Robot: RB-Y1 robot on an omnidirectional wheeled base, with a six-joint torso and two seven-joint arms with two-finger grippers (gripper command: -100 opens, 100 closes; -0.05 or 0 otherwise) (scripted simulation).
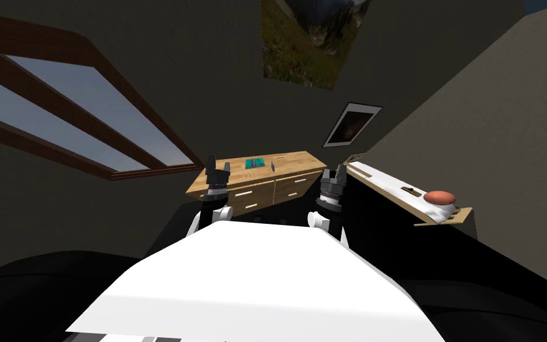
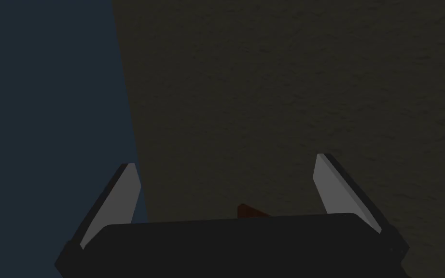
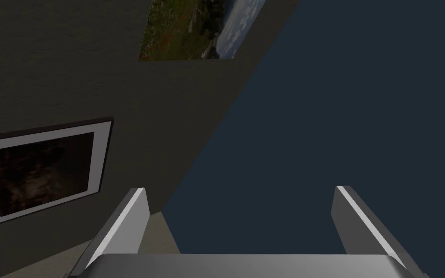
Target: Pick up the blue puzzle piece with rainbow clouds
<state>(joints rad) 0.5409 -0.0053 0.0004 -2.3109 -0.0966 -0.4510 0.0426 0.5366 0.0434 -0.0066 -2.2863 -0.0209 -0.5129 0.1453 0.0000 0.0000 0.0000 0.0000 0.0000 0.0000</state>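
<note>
Wide-open left gripper (image 1: 219, 162) and right gripper (image 1: 333, 171) hover well short of puzzle piece (image 1: 255, 162).

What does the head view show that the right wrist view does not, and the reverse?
Head view: a wooden dresser with the blue-green puzzle piece lying on top, and the left gripper raised short of it. Right wrist view: the right gripper close up, fingers apart, nothing between them. Both: the right gripper, small in the head view.
</note>
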